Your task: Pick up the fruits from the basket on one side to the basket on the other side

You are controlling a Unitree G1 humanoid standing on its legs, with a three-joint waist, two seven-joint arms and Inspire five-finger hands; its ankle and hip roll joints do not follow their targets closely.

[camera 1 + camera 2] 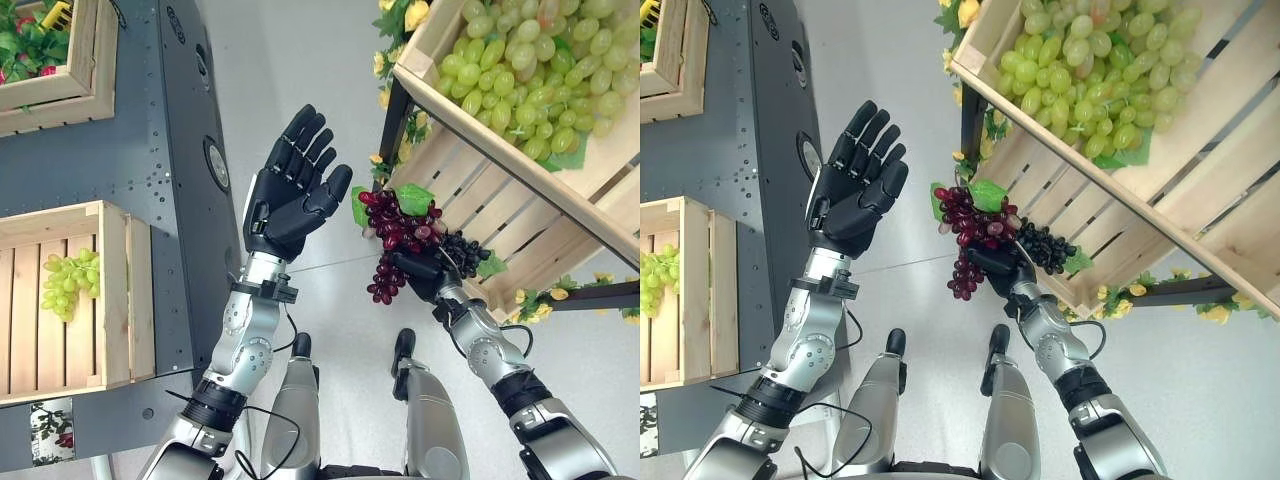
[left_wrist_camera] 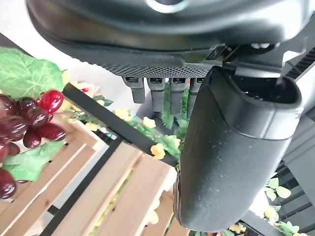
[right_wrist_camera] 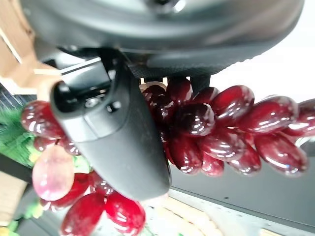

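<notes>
Transfer stage of the fruit task. The right hand (image 1: 425,272) has its fingers and thumb curled round a bunch of red grapes (image 1: 395,240) and holds it in the air just in front of the lower crate (image 1: 480,200) on the robot's right — the right wrist view confirms the thumb pressed across the berries. A dark bunch of grapes (image 1: 462,252) lies at the crate's front edge beside that hand; whether it is also caught in the grip or merely rests on the slats we cannot quite tell. Above, a second crate (image 1: 420,60) is heaped with green grapes (image 1: 540,70). The left hand (image 1: 290,190) is raised between the two sides, palm facing the crates on the right, fingers straight and spread, holding nothing. On the robot's left stands another crate (image 1: 115,290) — containing one green bunch (image 1: 68,282) on its slats. We judge that the pick is done and the carry is in hand: the next move calls for bringing the red bunch down into the lower crate on the right, with the grip kept firm so the hanging berries do not slip.
</notes>
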